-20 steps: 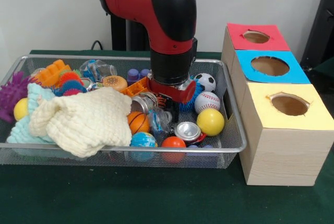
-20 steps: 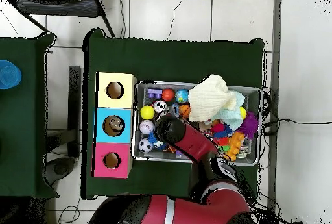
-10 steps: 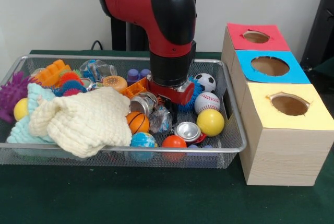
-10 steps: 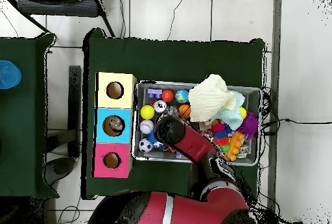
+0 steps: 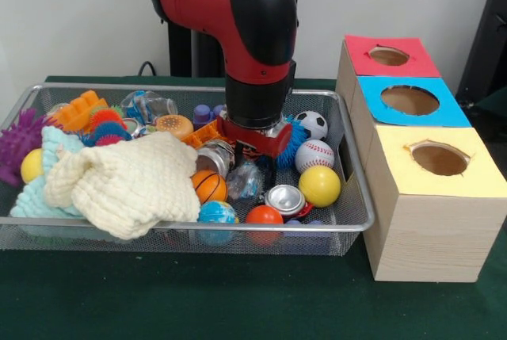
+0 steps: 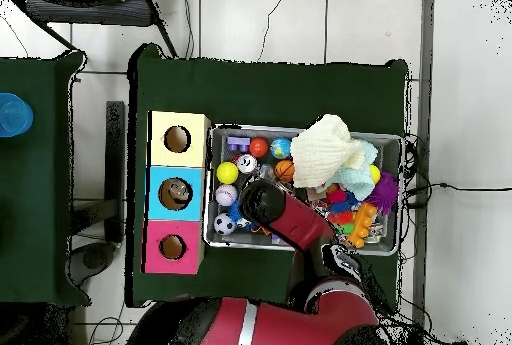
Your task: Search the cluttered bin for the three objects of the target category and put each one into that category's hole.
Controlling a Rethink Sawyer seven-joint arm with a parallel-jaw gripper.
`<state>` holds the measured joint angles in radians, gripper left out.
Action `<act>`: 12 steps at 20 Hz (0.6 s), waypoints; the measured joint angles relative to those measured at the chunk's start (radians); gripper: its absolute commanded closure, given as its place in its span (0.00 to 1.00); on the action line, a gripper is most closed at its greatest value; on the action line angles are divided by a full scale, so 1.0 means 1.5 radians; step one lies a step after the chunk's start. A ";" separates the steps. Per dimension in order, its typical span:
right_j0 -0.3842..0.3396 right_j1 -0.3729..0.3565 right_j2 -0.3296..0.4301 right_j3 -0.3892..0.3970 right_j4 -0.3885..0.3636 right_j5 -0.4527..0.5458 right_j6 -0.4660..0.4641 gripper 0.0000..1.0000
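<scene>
Well, the arm's gripper [image 5: 255, 158] sits low in the middle of the wire bin [image 5: 352, 197], buried among the clutter, and from where I stand I cannot tell how it is set or whether it has anything. Which category is wanted isn't plain either; the blue hole [image 5: 409, 100] seems, from overhead, to have something in it already. Right under the wrist lie a crinkly clear plastic packet [image 5: 242, 181] and two small metal cans [image 5: 283, 199], with an orange basketball [image 5: 209, 185] just left of them. The cans look light and stiff but slick and rounded, so I'd take one across its sides, not the rim. The packet would crumple and slip; pinch a fold. The balls right of centre, the baseball [image 5: 314, 154] and yellow ball [image 5: 319, 185], look soft and light, best squeezed across the middle. The cream cloth [image 5: 127, 183] at lower left may hide more.
</scene>
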<state>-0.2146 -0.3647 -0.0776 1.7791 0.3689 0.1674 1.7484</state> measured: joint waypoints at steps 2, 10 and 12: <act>0.007 -0.001 -0.010 -0.002 0.000 0.009 0.000 0.00; 0.022 -0.011 -0.041 -0.016 0.000 0.091 0.000 0.00; 0.022 -0.013 -0.046 -0.019 0.000 0.108 0.000 0.00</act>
<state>-0.1809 -0.3844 -0.1463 1.7504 0.3687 0.3292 1.7484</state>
